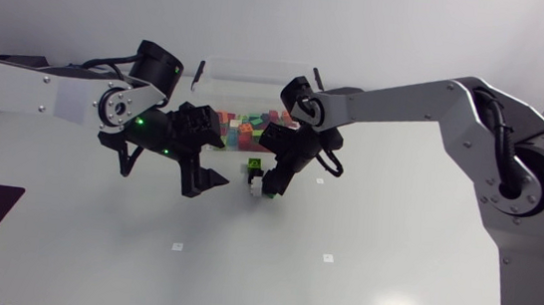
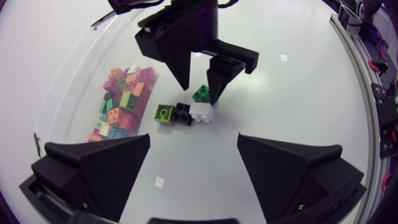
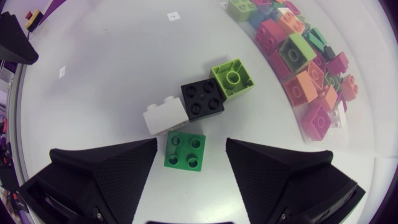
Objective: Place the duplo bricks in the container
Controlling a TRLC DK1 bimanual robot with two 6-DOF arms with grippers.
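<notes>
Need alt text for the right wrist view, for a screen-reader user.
The right gripper is open, with a dark green brick lying on the table between its fingers. Just ahead, a white brick, a black brick and a lime brick lie in a row, and beside them a clear container holds many coloured bricks.
</notes>
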